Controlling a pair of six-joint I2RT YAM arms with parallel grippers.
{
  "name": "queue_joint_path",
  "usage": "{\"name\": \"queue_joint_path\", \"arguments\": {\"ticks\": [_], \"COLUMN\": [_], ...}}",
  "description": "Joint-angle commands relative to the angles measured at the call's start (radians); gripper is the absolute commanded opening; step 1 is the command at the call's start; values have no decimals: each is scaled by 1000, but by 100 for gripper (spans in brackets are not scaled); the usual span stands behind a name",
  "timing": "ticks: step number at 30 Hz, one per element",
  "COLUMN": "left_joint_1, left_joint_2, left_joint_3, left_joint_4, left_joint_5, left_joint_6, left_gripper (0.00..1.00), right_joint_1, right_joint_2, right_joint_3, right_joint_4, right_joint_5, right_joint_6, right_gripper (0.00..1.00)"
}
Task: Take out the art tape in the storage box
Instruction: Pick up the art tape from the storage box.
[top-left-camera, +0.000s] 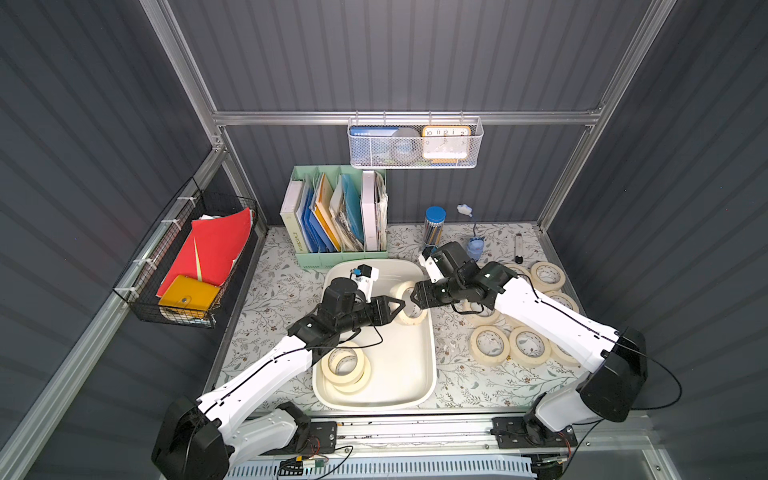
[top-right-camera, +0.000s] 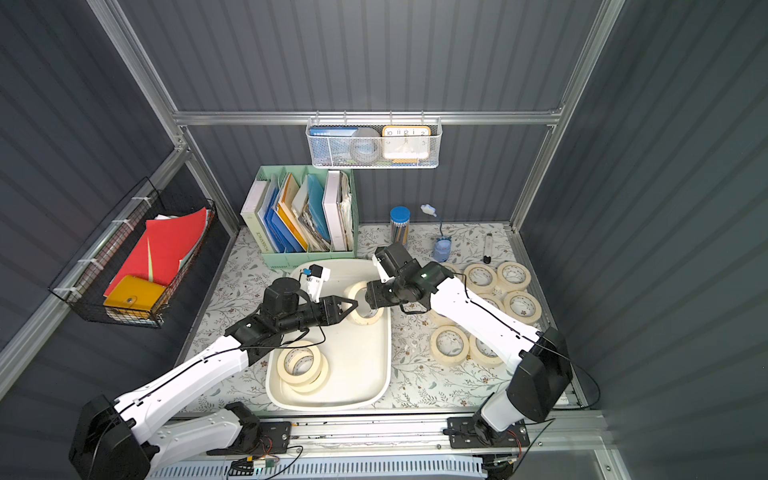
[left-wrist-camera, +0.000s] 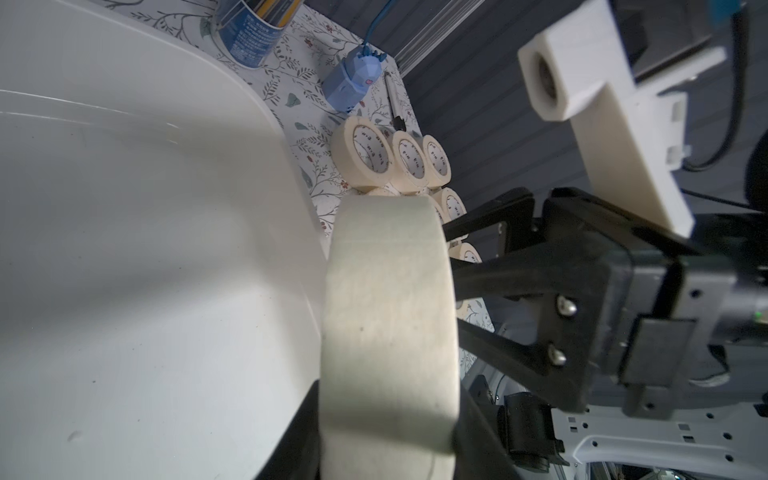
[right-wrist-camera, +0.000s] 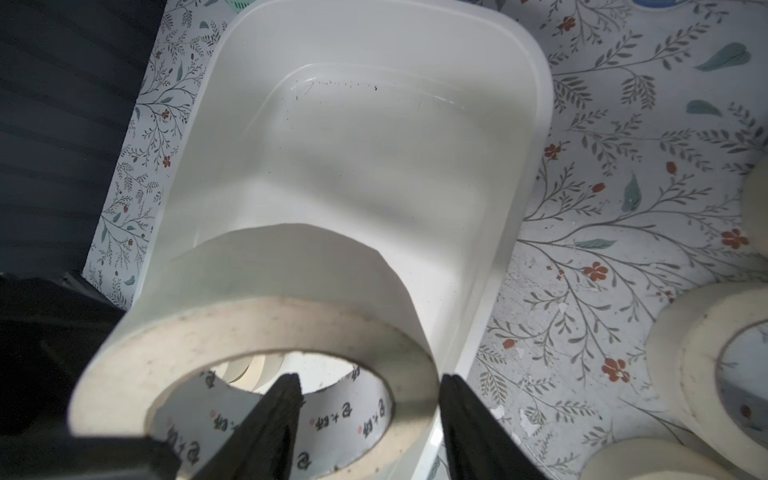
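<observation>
The storage box (top-left-camera: 432, 353) (top-right-camera: 388, 353) is a cream-white tub in the middle of the flowered table. Above its far right part one art tape roll (top-left-camera: 411, 309) (top-right-camera: 365, 311) (left-wrist-camera: 390, 311) (right-wrist-camera: 257, 328) stands on edge in the air. My left gripper (top-left-camera: 397, 309) (left-wrist-camera: 388, 419) is shut across its width. My right gripper (top-left-camera: 415, 297) (right-wrist-camera: 370, 380) is open, one finger inside the roll's core and one outside its wall. Two more rolls (top-left-camera: 345, 365) (top-right-camera: 301, 363) lie stacked in the box's near left corner. Several rolls (top-left-camera: 490, 345) (left-wrist-camera: 365, 153) lie on the table to the right.
A mint-green file holder (top-left-camera: 336, 216) stands behind the box, under a white mesh basket (top-left-camera: 415, 143) on the rail. A blue-lidded pencil jar (top-left-camera: 434, 226), a small blue object (top-left-camera: 475, 247) and a marker (top-left-camera: 518, 249) sit at the back right. A black wire basket (top-left-camera: 187, 257) hangs on the left wall.
</observation>
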Motion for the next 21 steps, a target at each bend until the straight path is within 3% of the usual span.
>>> {"name": "queue_joint_path", "arguments": {"ticks": [1, 7, 11, 14, 16, 17, 18, 20, 21], "left_joint_1": [11, 18, 18, 19, 18, 18, 18, 18, 18], "left_joint_2": [-31, -43, -34, -31, -30, -27, -25, -17, -16], "left_joint_3": [-5, -4, 17, 35, 48, 59, 70, 95, 108], "left_joint_4": [101, 95, 24, -40, -86, -113, -137, -189, -213], "left_joint_5": [70, 85, 54, 12, -26, -41, -66, -101, -121], "left_joint_6": [-28, -26, 23, 63, 80, 95, 109, 158, 186], "left_gripper": [0, 0, 0, 0, 0, 1, 17, 59, 73], "right_joint_1": [2, -1, -2, -4, -6, -6, -12, -24, -31], "right_joint_2": [30, 47, 45, 48, 50, 52, 53, 57, 59], "right_joint_3": [5, 6, 15, 29, 36, 38, 40, 52, 62], "right_joint_4": [20, 36, 35, 15, 5, 2, -1, -13, -23], "right_joint_5": [23, 23, 32, 51, 68, 76, 79, 79, 82], "right_joint_6": [-12, -3, -4, -12, -12, -11, -9, -9, -12], "right_gripper": [60, 54, 29, 23, 0, 0, 0, 0, 0]}}
